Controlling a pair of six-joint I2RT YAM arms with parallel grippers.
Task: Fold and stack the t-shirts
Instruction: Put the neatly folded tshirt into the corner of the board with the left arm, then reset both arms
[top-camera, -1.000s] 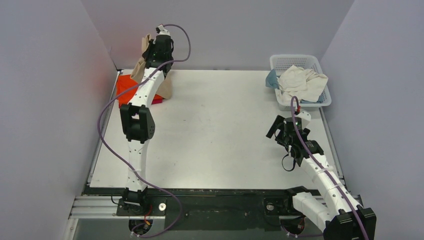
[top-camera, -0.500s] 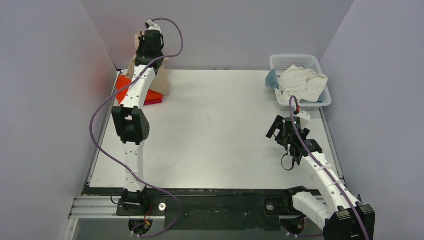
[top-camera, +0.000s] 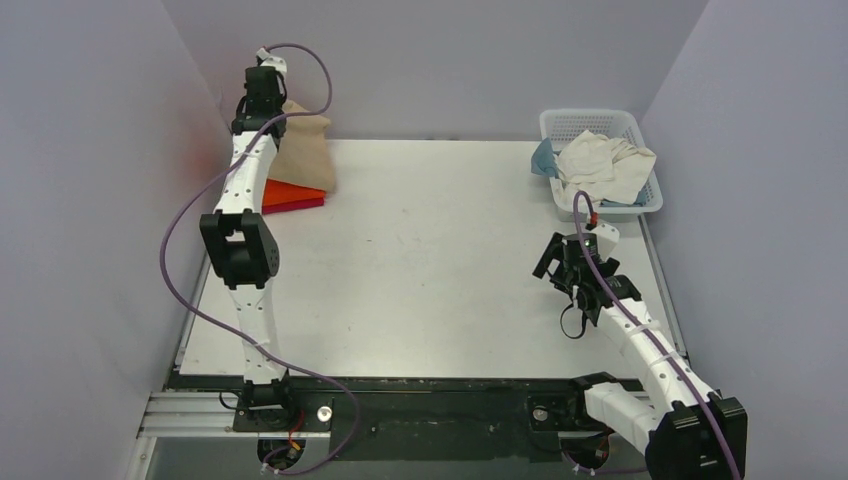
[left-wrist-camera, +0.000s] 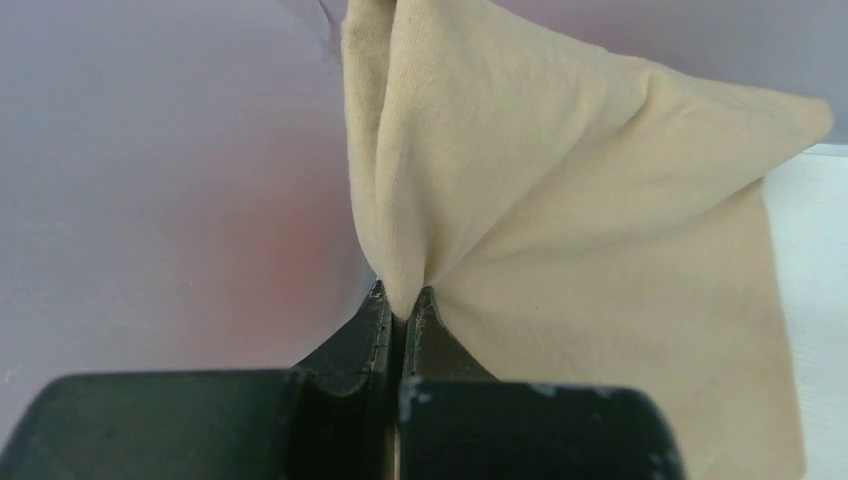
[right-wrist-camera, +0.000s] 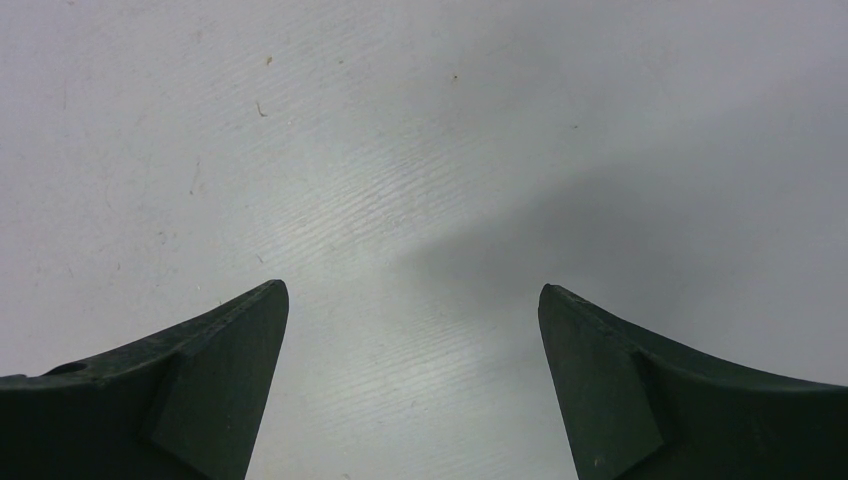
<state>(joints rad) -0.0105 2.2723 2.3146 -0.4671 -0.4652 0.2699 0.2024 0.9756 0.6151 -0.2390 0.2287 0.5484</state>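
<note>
Top view, left gripper (top-camera: 268, 100): up high at the back left corner, holding up the big tan soft cloth t-shirt (top-camera: 303, 150) by one pinched bit so the rest hangs down.
Top view, tan t-shirt: low edge at the bright orange folded t-shirt (top-camera: 285, 190); cannot tell if touching it.
Top view, pile: orange one lying on a dark red folded t-shirt (top-camera: 305, 205), at the back left of the flat white table (top-camera: 430, 270); likely the stacking spot, and likely why the tan one hangs right here.
Top view, white plastic lattice basket (top-camera: 640, 125): at the back right, with a crumpled cream-white t-shirt (top-camera: 605, 165) and a bit of a blue t-shirt (top-camera: 543, 160) inside, not yet folded.
Top view, right gripper (top-camera: 552, 265): low over the table near the basket, well apart from the pile; probably kept out of the way.
Left wrist view, fingers (left-wrist-camera: 370, 330): squeezed together on a bunched fold of the tan t-shirt, cloth fanning out to the right, pale purple wall (left-wrist-camera: 150, 150) behind.
Right wrist view, fingers (right-wrist-camera: 230, 350): wide apart, nothing between them, only bare table below.
Next move, as a guess: a slow drop onto the pile, so the soft cloth lands flat and not bunched.
</note>
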